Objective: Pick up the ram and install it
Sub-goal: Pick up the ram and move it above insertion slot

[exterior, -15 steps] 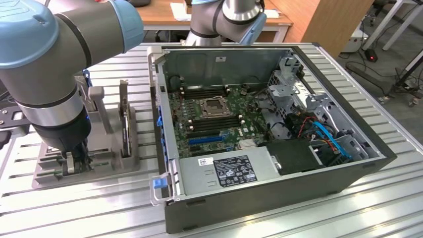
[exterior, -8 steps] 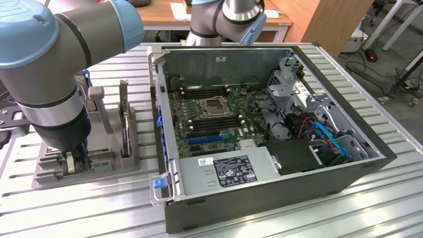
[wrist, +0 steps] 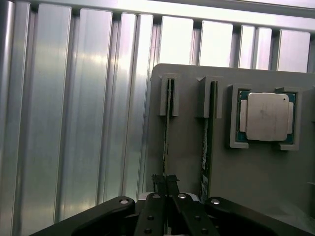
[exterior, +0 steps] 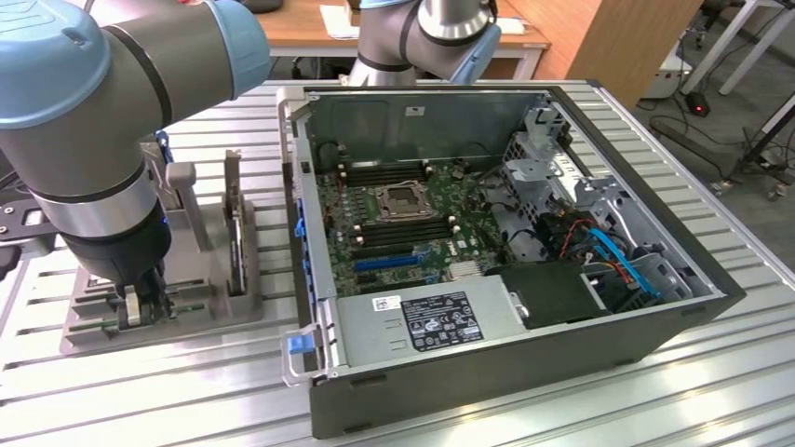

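The pincer (wrist: pixel 166 181) is clamped on the ram (wrist: pixel 167 132), which the grey holder (wrist: pixel 256 172) keeps standing on edge so it can be gripped.

The thin ram (wrist: pixel 168 132) stands on edge in a slot of the grey holder (wrist: pixel 256 177), clamped by the pincer (wrist: pixel 166 180)

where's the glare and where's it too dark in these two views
Wrist view: strong glare streaks the ribbed metal table, the processor lid shines pale, the end effector, shut on the ram, sits in shadow. Exterior view: soft sheen on the table slats, dim deep inside the computer case.
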`<action>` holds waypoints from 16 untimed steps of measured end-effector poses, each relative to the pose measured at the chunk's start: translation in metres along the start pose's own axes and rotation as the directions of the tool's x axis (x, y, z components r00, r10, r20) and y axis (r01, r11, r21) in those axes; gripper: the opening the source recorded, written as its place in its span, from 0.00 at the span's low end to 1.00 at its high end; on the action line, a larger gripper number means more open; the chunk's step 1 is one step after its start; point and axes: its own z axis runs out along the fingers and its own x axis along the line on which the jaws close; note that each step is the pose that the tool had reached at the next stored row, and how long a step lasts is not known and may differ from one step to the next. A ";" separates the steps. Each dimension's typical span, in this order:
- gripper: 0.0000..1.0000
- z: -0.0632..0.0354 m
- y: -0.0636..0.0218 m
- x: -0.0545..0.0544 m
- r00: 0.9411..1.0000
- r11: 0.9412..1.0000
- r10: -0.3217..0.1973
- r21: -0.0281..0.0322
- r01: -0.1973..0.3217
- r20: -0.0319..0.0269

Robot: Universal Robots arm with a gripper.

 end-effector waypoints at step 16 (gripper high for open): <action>0.11 0.0000 0.0000 0.000 1.000 1.000 0.025 0.000 -0.025 0.001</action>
